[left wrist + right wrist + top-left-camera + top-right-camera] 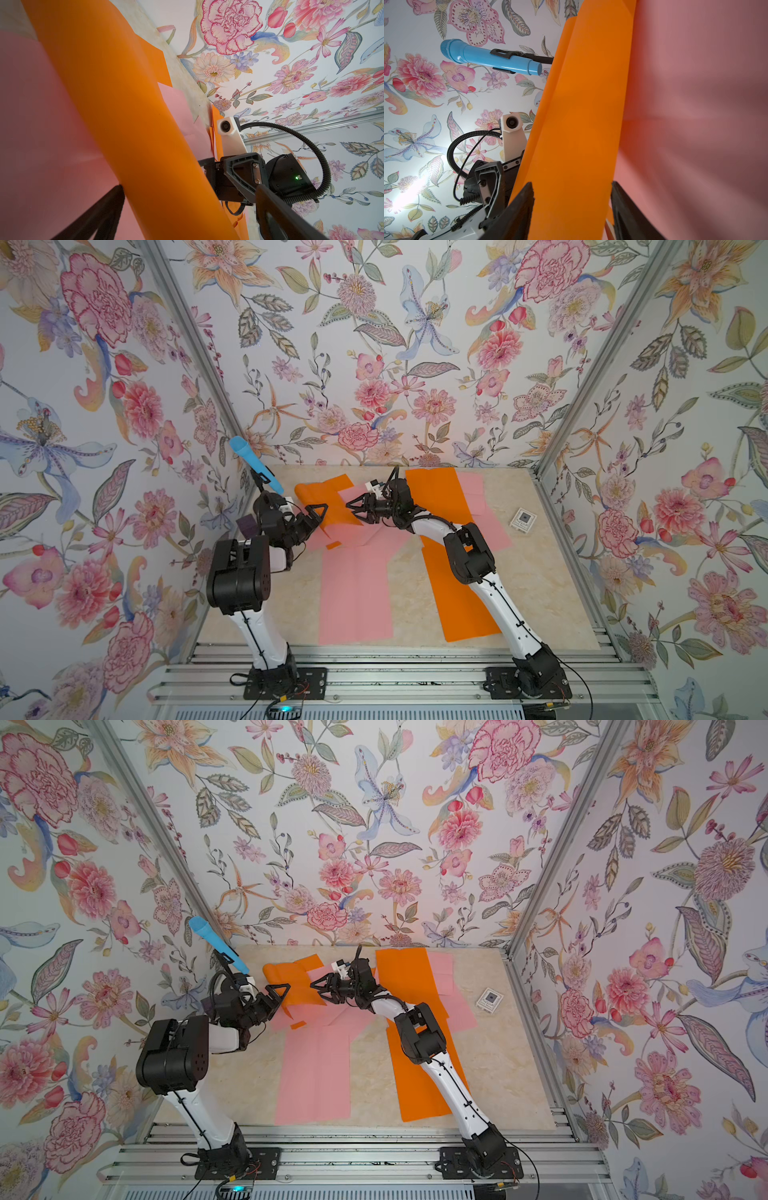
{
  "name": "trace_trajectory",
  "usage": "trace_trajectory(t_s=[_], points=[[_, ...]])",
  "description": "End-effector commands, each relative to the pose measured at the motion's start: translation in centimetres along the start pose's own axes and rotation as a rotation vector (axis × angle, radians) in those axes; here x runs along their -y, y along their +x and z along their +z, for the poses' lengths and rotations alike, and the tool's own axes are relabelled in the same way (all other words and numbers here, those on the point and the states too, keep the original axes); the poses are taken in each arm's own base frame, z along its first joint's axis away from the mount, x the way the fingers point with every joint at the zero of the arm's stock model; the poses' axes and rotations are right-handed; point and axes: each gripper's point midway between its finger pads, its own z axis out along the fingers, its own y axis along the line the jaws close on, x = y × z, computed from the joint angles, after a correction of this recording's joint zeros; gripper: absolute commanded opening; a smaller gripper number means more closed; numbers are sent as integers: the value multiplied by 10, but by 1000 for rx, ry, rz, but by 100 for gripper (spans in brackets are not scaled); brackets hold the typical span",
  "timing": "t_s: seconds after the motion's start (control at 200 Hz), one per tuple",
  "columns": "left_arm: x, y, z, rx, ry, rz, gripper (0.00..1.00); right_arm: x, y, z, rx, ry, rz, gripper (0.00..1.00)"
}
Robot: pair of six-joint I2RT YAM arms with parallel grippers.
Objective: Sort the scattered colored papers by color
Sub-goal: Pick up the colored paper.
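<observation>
In both top views we note the colored papers [311,1073] unsorted on the table [540,593], pink and orange overlapping. At the far-left heap the curled orange sheet [316,494] lies across pink ones, between the left gripper [319,519] and the right gripper [352,512]. Left wrist view: the left jaws gape wide, holding nothing, with the orange curl running between them, likely placed to steady it. Right wrist view: the jaws straddle that curl, apart, and we cannot tell whether they pinch it.
</observation>
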Motion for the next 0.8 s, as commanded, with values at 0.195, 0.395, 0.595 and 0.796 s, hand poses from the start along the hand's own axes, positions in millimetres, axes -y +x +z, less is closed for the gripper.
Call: trace_trajectory(t_s=[0.195, 0.395, 0.595, 0.796], points=[[6, 8, 1, -32, 44, -21, 95, -33, 10, -10, -33, 106, -61, 60], [3, 14, -3, -38, 37, -22, 93, -25, 22, -14, -46, 117, 23, 60], [2, 18, -3, -39, 48, -35, 90, -37, 22, -12, -48, 62, 47, 60], [7, 24, -1, -51, 68, -44, 88, -34, 21, -8, -42, 60, 46, 61]])
